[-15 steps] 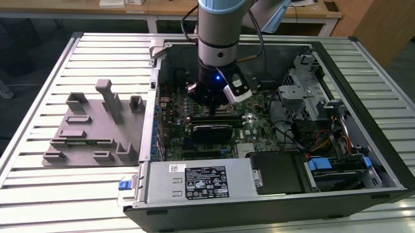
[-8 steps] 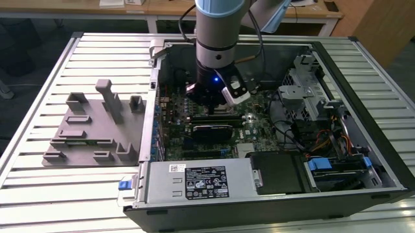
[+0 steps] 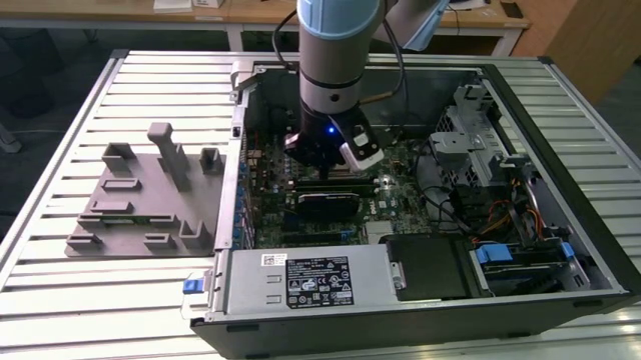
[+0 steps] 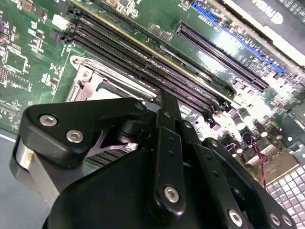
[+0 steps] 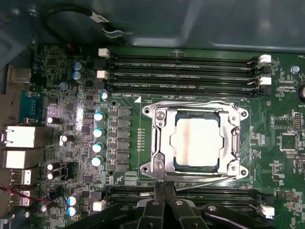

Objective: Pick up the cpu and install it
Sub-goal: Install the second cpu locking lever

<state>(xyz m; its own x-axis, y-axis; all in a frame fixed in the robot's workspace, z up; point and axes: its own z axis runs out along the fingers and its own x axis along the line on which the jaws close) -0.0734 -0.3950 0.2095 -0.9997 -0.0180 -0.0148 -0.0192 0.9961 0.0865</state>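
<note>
While seated in socket (image 5: pixel 198 143): cpu (image 5: pixel 197 141).

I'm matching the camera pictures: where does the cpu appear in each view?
Exterior view: hidden beneath the arm.
First wrist view: cpu central, in the metal-framed socket.
Second wrist view: likely the pale sliver inside the socket frame.
Shared landmark: black memory slots beside the socket.

end effector (image 5: pixel 164 202) fingertips in view
</note>
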